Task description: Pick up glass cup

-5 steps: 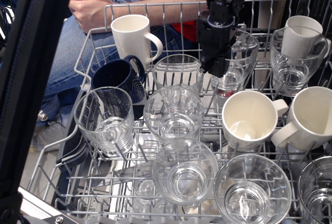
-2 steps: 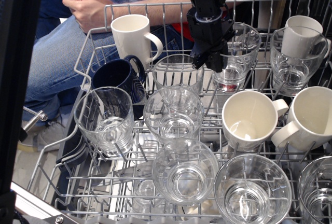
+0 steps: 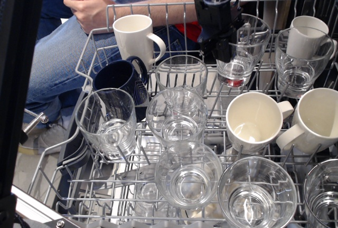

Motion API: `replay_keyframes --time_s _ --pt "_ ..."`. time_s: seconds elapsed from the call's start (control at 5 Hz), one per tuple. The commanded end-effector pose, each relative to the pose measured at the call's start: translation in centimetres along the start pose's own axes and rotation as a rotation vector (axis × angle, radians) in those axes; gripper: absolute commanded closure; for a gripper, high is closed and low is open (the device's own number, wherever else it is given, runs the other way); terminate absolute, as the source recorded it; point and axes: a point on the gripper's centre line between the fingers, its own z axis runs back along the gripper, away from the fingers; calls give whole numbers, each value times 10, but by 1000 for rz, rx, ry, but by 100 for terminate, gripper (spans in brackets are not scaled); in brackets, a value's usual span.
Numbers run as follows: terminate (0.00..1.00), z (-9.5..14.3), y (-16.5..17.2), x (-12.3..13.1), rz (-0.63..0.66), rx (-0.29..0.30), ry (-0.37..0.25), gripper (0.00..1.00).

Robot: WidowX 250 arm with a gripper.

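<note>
At the rack's back, tool gripping glass cup.

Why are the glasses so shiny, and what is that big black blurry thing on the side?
In the observation.image view, bright light glints off the rims and thick bases of the clear glasses, like the glass cup by the gripper; the dark bar on the left edge sits close to the camera, so it looks soft and out of focus.
</note>
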Motion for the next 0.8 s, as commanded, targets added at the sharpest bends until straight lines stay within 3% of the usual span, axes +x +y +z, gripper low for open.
replay_keyframes --time_s 0.0,0.2,0.6 --pt "0 92 -35 -20 -59 -150 -8 100" --pt "0 101 -30 -31 -69 -149 -8 100" --pt "0 119 -33 -16 -82 -128 -26 100"
